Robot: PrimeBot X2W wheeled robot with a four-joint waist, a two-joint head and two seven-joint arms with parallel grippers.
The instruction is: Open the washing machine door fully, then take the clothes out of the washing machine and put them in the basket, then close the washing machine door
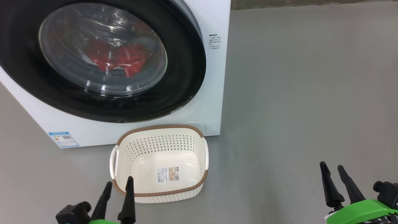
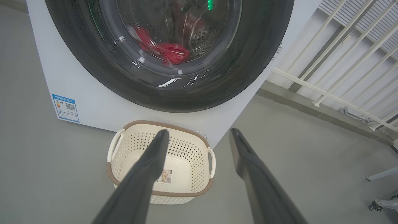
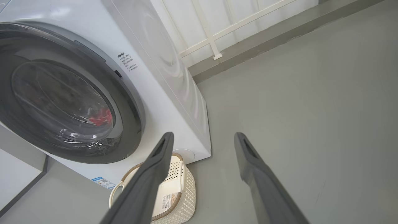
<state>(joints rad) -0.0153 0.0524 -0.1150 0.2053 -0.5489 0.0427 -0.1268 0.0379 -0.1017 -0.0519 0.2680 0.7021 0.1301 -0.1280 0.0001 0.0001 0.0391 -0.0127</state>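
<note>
The white washing machine [image 1: 211,102] stands at the upper left, its round black-rimmed door [image 1: 183,62] shut against the front. Behind the glass lie red clothes [image 1: 118,59], also visible as clothes [image 2: 169,51] and clothes [image 3: 101,118] in the wrist views. A cream basket [image 1: 186,137] with a brown rim sits empty on the floor just in front of the machine. My left gripper [image 1: 119,183] is open at the basket's near left corner. My right gripper [image 1: 332,167] is open over bare floor at the lower right, well away from both.
Grey floor [image 1: 295,93] stretches to the right of the machine. A white railing [image 2: 342,62] and a low grey kerb run along the wall behind and beside the machine. A blue label [image 1: 63,139] marks the machine's lower left corner.
</note>
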